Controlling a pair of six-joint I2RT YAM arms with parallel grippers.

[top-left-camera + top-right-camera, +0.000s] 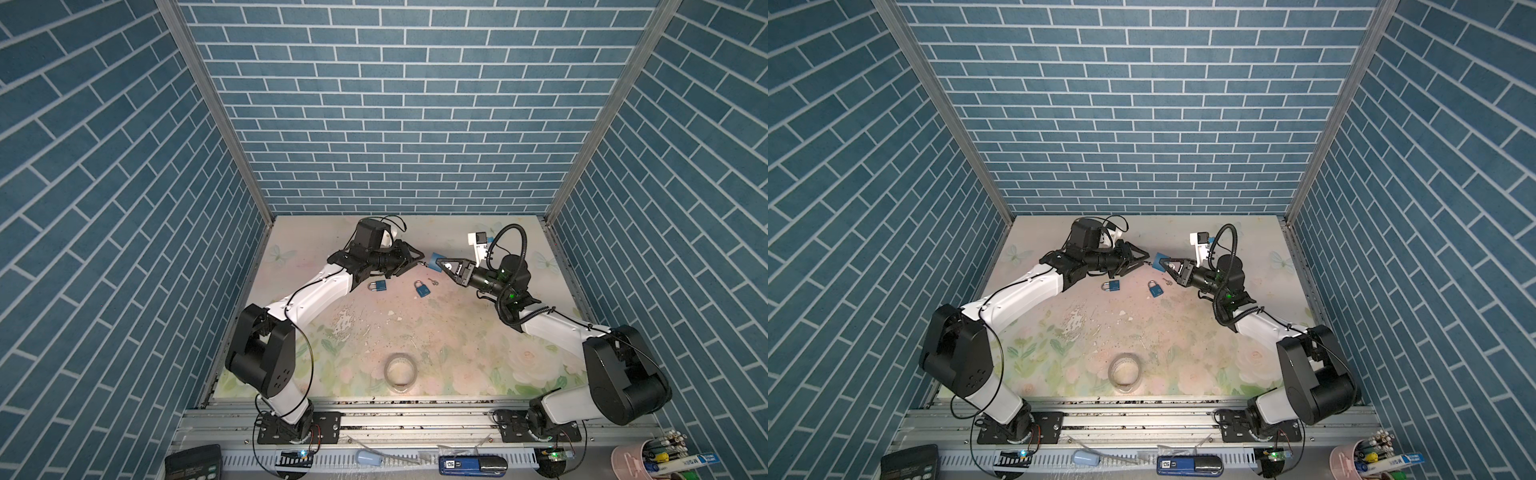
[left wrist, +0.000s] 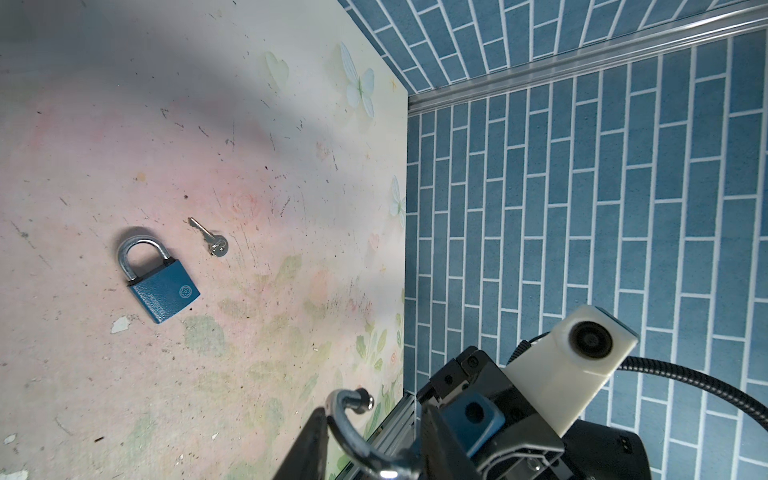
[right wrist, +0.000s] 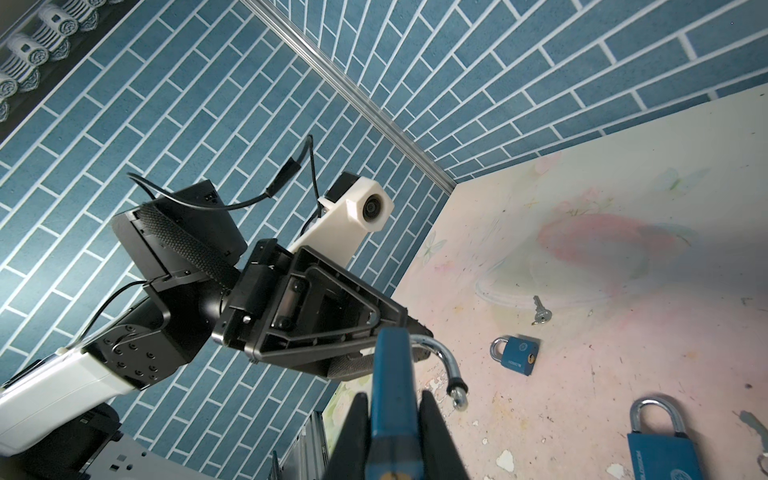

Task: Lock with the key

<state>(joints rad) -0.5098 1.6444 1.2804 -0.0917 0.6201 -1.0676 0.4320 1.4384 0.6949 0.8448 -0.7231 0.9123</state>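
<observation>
R claw (image 3: 392, 401) grips padlock (image 3: 390, 365) body; L claw (image 2: 374, 415) is closing on open shackle (image 2: 345, 436).

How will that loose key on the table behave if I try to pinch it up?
The key lies flat and thin on the table, so getting under it will probably be hard. Small bare metal: likely light, stiff, and apt to skid when nudged. Its round head looks the easier place to grip.

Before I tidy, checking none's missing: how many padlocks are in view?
3. Held padlock in the right pincer; left padlock and middle padlock lying on the table near the key. None seems hidden.
</observation>
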